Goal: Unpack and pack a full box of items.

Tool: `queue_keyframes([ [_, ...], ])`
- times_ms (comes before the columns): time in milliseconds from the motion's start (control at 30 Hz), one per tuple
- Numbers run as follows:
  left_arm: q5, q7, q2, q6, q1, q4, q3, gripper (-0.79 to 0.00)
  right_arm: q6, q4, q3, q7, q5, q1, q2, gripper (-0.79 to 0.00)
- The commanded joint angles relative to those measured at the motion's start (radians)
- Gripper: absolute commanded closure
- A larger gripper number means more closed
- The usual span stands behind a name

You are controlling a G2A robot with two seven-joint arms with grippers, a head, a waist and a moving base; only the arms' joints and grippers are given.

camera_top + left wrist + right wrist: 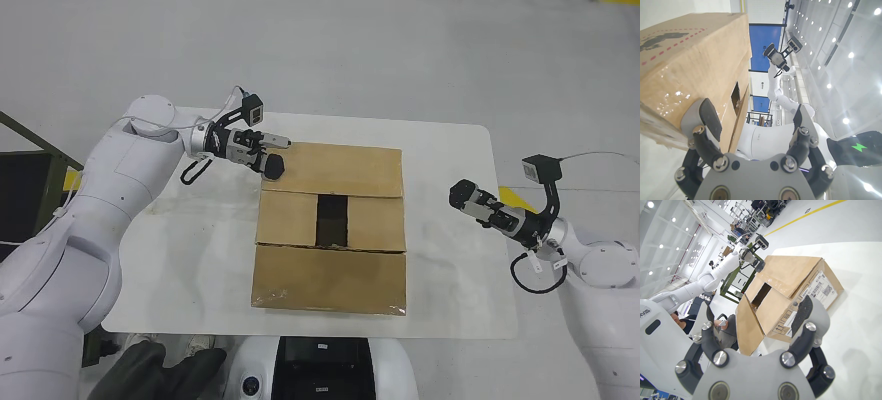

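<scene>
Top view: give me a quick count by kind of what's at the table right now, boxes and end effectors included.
cardboard box: 1
end effector: 2 (left end effector, right end effector)
table: 1
Total: 4

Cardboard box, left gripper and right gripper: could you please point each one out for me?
cardboard box [330, 282]: top view, on its near top flap.
left gripper [273, 165]: top view, between its fingertips, at the box's far corner.
right gripper [461, 193]: top view, between its fingertips, beside the box.
</scene>
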State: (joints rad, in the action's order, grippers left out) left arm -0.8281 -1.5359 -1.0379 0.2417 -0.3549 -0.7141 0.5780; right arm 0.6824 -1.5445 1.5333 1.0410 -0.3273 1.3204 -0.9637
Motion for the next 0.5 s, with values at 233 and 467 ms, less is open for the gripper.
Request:
queue_keyframes([
  [233,0.000,0.000,0.000,0.000,0.000,0.000,0.000,-0.785,0.000,0.000,0.000,0.000,0.000,0.000,0.000,-0.785],
  [467,0.000,0.000,0.000,0.000,0.000,0.000,0.000,-0.785,-0.071,-0.048,-0.004,-0.023,0.013,0.051,0.002,-0.785],
])
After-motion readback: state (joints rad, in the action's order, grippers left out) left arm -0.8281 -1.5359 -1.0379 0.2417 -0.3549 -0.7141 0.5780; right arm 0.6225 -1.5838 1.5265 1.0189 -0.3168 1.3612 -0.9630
